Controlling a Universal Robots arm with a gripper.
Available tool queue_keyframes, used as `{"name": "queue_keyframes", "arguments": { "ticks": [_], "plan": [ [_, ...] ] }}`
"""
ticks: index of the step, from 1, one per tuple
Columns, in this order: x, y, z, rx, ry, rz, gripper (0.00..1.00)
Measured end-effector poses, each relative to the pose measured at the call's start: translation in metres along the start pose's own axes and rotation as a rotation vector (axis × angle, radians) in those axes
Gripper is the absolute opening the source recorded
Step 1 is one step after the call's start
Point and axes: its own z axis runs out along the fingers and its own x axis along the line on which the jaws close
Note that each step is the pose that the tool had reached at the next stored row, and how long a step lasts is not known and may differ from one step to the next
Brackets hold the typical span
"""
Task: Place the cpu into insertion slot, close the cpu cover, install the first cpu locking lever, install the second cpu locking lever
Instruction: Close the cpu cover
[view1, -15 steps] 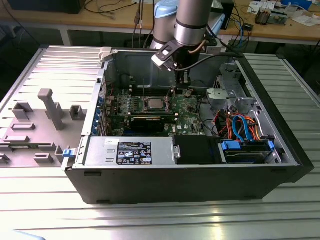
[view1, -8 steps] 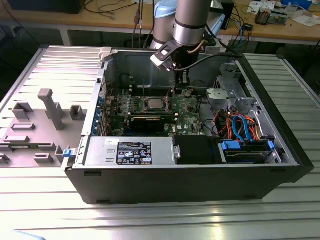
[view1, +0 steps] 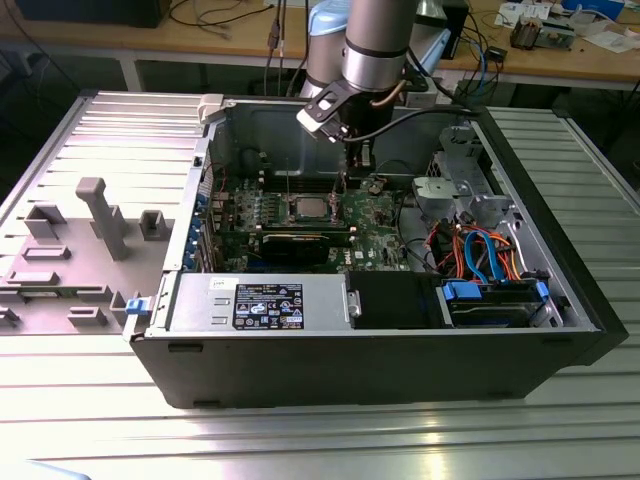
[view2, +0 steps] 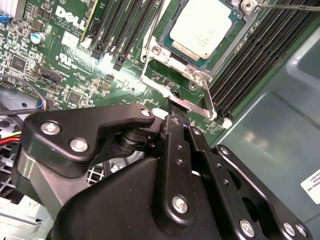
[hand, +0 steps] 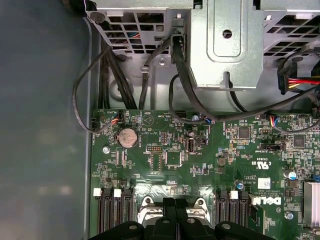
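Exterior view: an open computer case (view1: 300, 365) lies on a ribbed metal table (view1: 300, 445). The robot arm (view1: 375, 50) reaches down into it over the green motherboard (view1: 375, 212).
Cpu (view2: 202, 27): a silvery square chip lying flat on the motherboard, between banks of black memory slots (view2: 252, 60).
Cpu cover (view2: 172, 61): a metal frame standing open at one side of the chip.
Locking lever (view2: 192, 103): a silver rod standing up beside the chip, seen in the second wrist view.
Gripper (view2: 176, 119): black fingers drawn together, with the tips at the edge of the raised cover. Whether they pinch it cannot be told.
First wrist view: a coin battery (hand: 127, 136) and black cables (hand: 187, 85) lie beyond the fingertips.
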Motion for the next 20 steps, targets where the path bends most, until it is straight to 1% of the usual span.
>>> {"name": "queue_keyframes", "arguments": {
  "ticks": [1,10,15,18,20],
  "plan": [
    [0.0000,-0.0014,0.0000,0.0000,0.0000,0.000,0.11],
    [0.0002,-0.0072,0.0000,0.0000,0.0000,0.000,0.11],
    [0.0003,-0.0128,0.0001,0.0000,0.0001,0.000,0.11],
    [0.0003,-0.0134,0.0000,0.0000,0.0000,0.000,0.11],
    [0.0002,-0.0185,0.0005,0.0001,0.0002,-0.004,0.11]
  ]
}}
